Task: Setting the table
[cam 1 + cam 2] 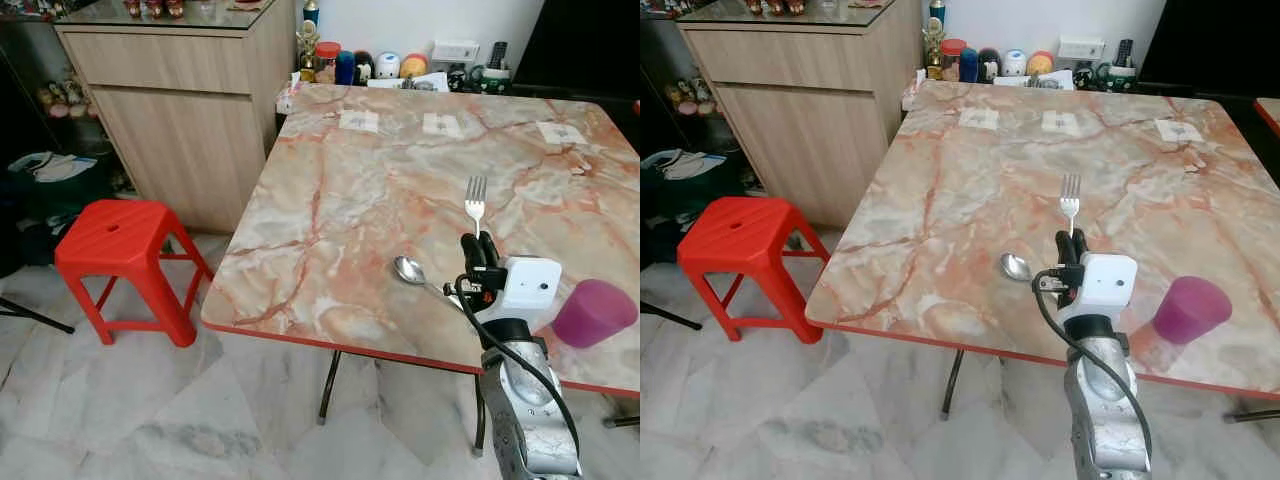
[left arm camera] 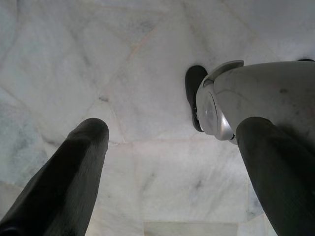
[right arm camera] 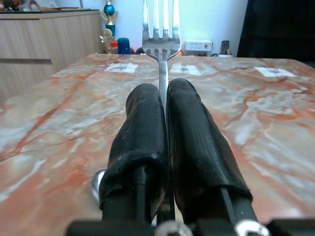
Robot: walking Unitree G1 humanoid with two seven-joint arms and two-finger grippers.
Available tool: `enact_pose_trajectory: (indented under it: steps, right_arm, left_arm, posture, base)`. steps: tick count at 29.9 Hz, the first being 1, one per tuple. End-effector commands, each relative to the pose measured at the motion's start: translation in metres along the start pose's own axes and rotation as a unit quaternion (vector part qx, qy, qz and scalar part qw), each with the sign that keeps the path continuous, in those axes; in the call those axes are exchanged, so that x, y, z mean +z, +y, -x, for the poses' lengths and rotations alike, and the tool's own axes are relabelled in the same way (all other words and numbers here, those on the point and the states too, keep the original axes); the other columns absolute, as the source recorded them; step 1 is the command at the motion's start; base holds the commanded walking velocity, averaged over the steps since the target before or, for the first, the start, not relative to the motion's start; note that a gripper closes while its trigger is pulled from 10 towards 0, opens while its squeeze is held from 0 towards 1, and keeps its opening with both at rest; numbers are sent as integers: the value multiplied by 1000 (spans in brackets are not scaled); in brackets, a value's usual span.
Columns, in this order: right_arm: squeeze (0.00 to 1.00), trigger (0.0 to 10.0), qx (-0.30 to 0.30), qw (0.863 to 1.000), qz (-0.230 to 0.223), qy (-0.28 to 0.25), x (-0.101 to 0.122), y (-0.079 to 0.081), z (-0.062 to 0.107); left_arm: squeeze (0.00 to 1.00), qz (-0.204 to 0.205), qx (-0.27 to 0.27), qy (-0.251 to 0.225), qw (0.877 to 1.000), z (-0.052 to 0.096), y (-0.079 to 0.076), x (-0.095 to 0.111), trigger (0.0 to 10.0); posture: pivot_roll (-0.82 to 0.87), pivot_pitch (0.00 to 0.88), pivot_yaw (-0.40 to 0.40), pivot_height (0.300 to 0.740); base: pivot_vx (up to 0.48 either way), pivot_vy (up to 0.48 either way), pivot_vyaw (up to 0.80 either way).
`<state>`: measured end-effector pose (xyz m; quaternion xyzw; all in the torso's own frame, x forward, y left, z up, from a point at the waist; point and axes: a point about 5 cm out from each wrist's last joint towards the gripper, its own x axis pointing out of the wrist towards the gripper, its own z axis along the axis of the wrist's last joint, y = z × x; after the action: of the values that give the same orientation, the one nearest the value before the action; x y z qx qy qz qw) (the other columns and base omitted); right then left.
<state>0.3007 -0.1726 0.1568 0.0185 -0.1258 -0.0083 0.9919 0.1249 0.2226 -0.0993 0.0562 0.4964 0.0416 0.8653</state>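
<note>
Above the marble table (image 1: 330, 190), near its front edge: right gripper (image 1: 480, 246) pinching a fork (image 1: 476, 203) by the handle, tines forward toward the far side, long axis running away from the robot. Just left of the gripper, a spoon (image 1: 409, 270) on the marble; to the right, a purple cup (image 1: 594, 312). Left gripper (image 2: 172, 172) spread wide, idle over pale floor tiles. Beside the table, a red stool (image 1: 117, 243) and a wooden cabinet (image 1: 180, 110).

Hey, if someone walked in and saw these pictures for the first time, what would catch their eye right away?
Probably the fork, held tines forward by the right gripper with its jaws shut on the handle, above the near part of the marble table. Next, the spoon lying just left of that gripper and the purple cup upside down near the table's front right edge. The bright red stool on the floor to the left also stands out.
</note>
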Motion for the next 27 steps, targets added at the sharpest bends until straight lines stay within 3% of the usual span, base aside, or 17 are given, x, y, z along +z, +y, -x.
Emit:
enact_pose_trajectory:
  steps: [1, 25, 27]
  right_arm:
    - [0, 10000, -7, 1000, 5, -13, 5, -4, 2]
    - [0, 10000, -7, 1000, 5, -13, 5, -4, 2]
    - [0, 10000, -23, 999, 13, -22, 11, 0, 8]
  left_arm:
    - [0, 0, -12, 5, 1000, 0, -8, -2, 10000]
    - [0, 0, -12, 5, 1000, 0, -8, -2, 10000]
    - [0, -3, -13, 2, 1000, -1, -9, 0, 10000]
  posture:
    - [6, 64, -35, 740]
    - [6, 64, -35, 740]
    - [3, 41, -34, 740]
  base:
    - [0, -330, 0]
    - [0, -330, 0]
    - [0, -439, 0]
